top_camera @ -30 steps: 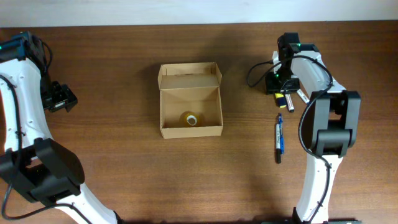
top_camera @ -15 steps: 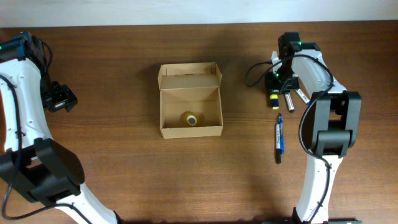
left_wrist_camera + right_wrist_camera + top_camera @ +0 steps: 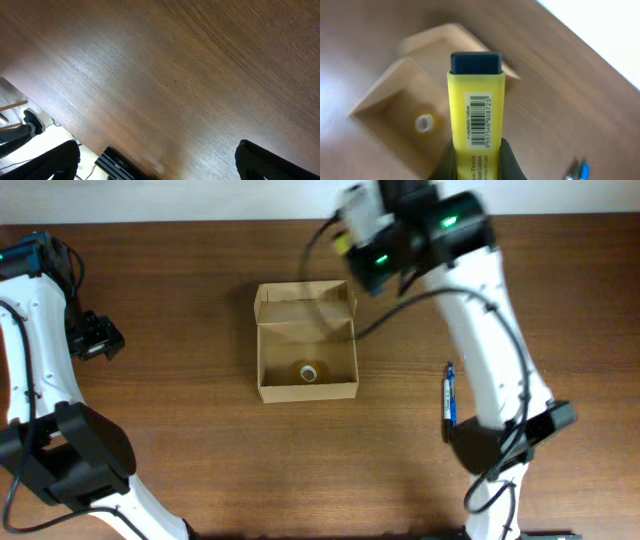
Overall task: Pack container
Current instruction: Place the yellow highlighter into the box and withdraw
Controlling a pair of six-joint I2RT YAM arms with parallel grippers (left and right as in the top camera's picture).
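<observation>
The container (image 3: 307,340) is a tan cardboard box, open, flap lid folded back, at the table's middle. A small yellowish round item (image 3: 308,372) lies inside it. My right gripper (image 3: 360,238) is raised and blurred above the box's far right corner. It is shut on a yellow highlighter (image 3: 475,100) with a black cap. The right wrist view shows the box (image 3: 395,90) and the round item (image 3: 424,122) below the highlighter. My left gripper (image 3: 95,335) is open and empty at the far left, over bare wood (image 3: 160,165).
A blue pen (image 3: 449,395) lies on the table right of the box, and its tip shows in the right wrist view (image 3: 577,171). The table's edge and the floor beyond show in the left wrist view (image 3: 30,125).
My right gripper has lifted the yellow highlighter from the pen cluster at the right and swung left and up, to above the box's far edge. The left arm has not moved.
</observation>
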